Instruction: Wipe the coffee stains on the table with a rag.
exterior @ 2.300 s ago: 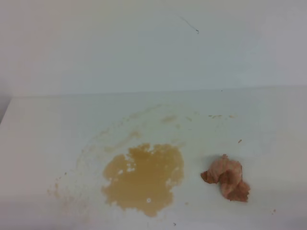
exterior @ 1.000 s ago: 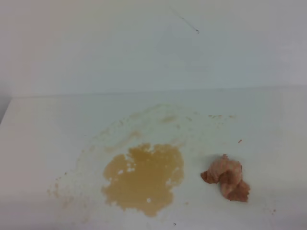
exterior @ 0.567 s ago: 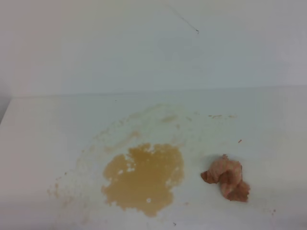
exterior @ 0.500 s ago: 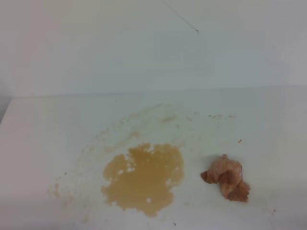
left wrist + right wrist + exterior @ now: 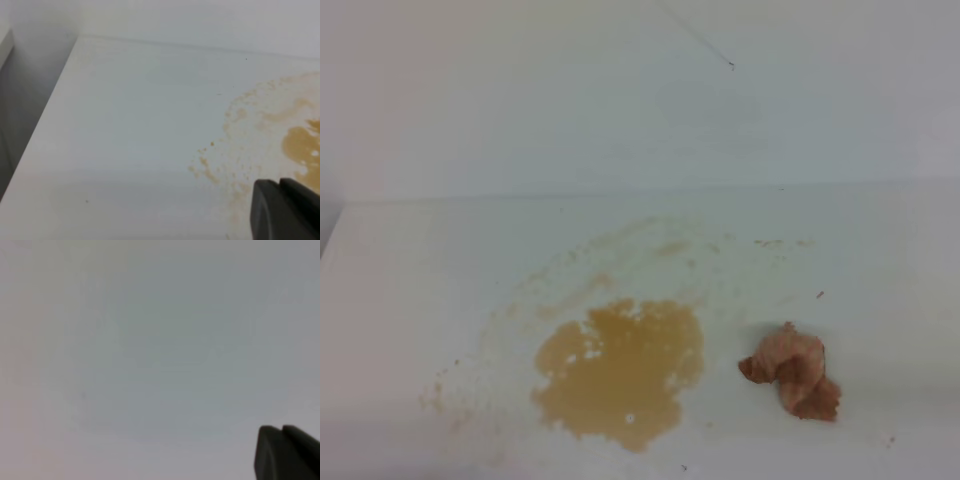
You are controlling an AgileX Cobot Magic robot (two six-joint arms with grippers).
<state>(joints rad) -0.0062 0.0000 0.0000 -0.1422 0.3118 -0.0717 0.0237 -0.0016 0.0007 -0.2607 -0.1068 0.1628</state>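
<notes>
The coffee stains form a tan-brown blotch at the front middle of the white table, with fainter smears arcing behind and to its left. The rag, a pinkish-brown wad, lies on the table just right of the blotch, apart from it. Neither gripper shows in the exterior high view. In the left wrist view my left gripper sits at the lower right, its dark fingers pressed together and empty, above the speckled left edge of the coffee stains. My right gripper is shut and empty, facing only a blank pale surface.
A pale wall rises behind the table's back edge. The table's left edge drops off to a grey gap. A few small brown specks lie behind the rag.
</notes>
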